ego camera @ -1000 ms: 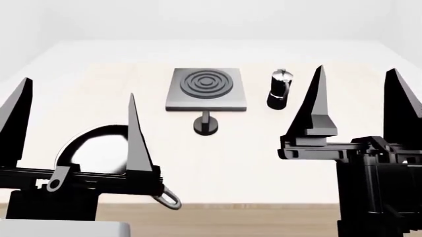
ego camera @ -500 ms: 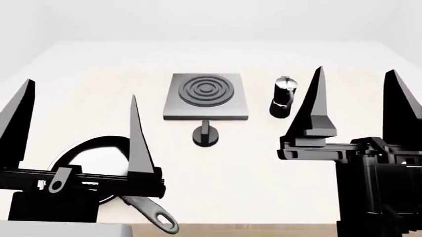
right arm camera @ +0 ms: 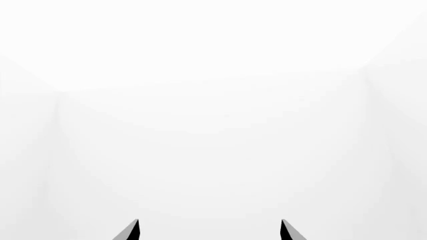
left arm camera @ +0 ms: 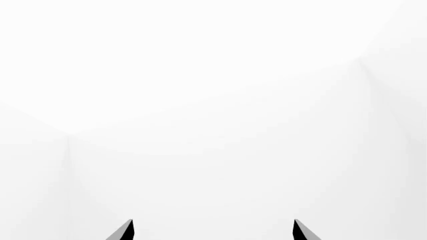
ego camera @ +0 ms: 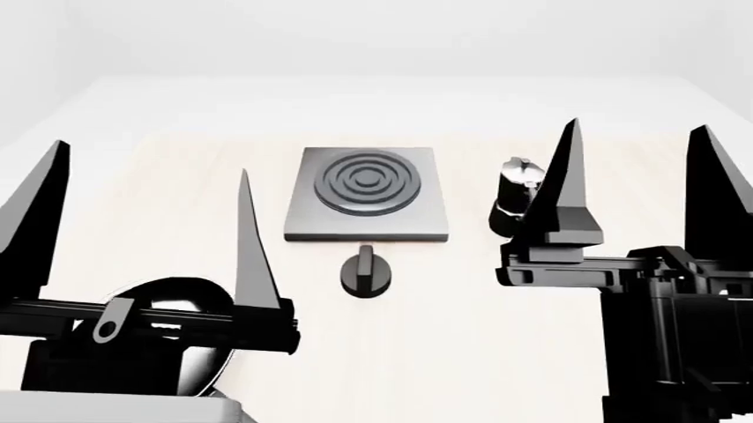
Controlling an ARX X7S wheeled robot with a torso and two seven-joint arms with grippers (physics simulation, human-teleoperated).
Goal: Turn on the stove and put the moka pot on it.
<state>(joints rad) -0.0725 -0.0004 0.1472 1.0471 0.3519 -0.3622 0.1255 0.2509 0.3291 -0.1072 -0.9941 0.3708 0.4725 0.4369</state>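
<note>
A: Where are things placed?
B: The knob [ego camera: 363, 270] is seen just before the stove [ego camera: 367, 194], the pot [ego camera: 514, 197] beside it.
A: The grippers?
B: Left gripper [ego camera: 147, 211] and right gripper [ego camera: 641, 181] are held wide, empty. The ridge should be pinched squarely.

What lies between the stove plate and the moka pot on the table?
Nothing: in the head view, only bare table separates the stove plate from the moka pot. The knob sits nearer the robot, outside that gap.

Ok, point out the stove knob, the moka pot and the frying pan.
stove knob [ego camera: 365, 270], head view, on its ridge.
moka pot [ego camera: 513, 188], head view, on its silver top.
frying pan [ego camera: 176, 304], head view, on its shiny inside.
</note>
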